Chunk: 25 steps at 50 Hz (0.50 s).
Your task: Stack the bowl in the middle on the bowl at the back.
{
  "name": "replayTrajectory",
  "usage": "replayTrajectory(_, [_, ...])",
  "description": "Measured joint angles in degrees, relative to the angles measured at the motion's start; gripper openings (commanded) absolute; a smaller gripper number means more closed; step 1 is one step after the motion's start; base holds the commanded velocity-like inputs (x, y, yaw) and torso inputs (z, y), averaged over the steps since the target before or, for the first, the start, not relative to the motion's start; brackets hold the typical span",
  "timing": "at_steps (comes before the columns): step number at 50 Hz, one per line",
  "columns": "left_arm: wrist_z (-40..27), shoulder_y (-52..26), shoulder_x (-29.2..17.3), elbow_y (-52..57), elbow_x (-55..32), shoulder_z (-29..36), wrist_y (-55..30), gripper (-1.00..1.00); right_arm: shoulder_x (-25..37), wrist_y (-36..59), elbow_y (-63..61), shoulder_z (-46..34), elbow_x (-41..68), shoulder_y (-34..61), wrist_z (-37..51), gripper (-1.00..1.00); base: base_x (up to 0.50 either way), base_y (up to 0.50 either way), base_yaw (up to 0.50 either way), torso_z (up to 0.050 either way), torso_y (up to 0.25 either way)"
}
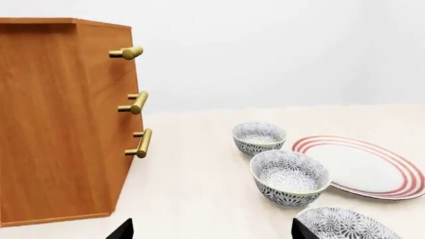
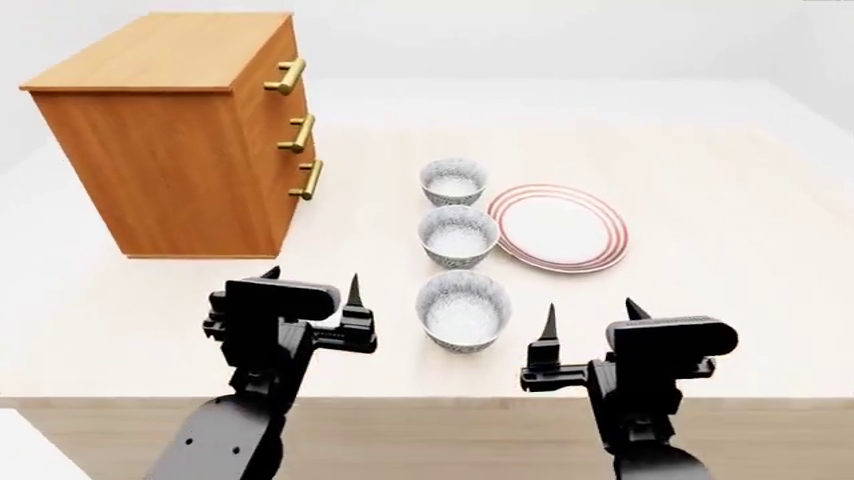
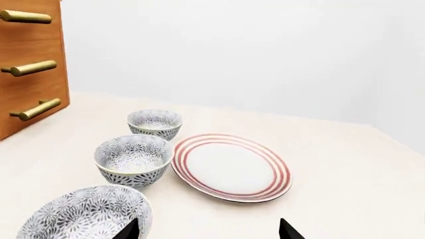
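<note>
Three alike white bowls with a fine grey pattern stand in a row on the table. The bowl in the middle [image 2: 458,236] [image 1: 289,176] [image 3: 133,160] sits between the bowl at the back [image 2: 454,181] [image 1: 259,138] [image 3: 154,123] and a nearest bowl [image 2: 462,310] [image 1: 343,224] [image 3: 86,214]. My left gripper [image 2: 314,283] [image 1: 211,233] hovers open, to the left of the nearest bowl, holding nothing. My right gripper [image 2: 590,316] [image 3: 208,232] is open and empty to the right of that bowl.
A wooden drawer cabinet [image 2: 180,130] [image 1: 56,119] with brass handles stands at the back left. A flat red-ringed plate [image 2: 558,227] [image 1: 362,166] [image 3: 231,166] lies right of the middle bowl. The table's front edge [image 2: 427,402] runs just below the grippers.
</note>
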Motion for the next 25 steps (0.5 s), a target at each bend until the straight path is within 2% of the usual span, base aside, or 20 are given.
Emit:
replayTrajectory(12, [-0.95, -7.52, -0.33, 0.16, -0.58, 0.78, -6.7, 1.0, 2.74, 6.2, -5.45, -0.28, -0.27, 3.52, -0.11, 1.0, 0.5, -0.09, 0.0, 0.001, 0.0])
replayTrajectory(25, [0.37, -11.24, -1.22, 0.93, -2.92, 1.47, -12.44, 1.0, 4.35, 8.25, -7.47, -0.82, -0.32, 5.23, -0.48, 1.0, 0.5, 0.0, 0.0, 0.0, 0.0])
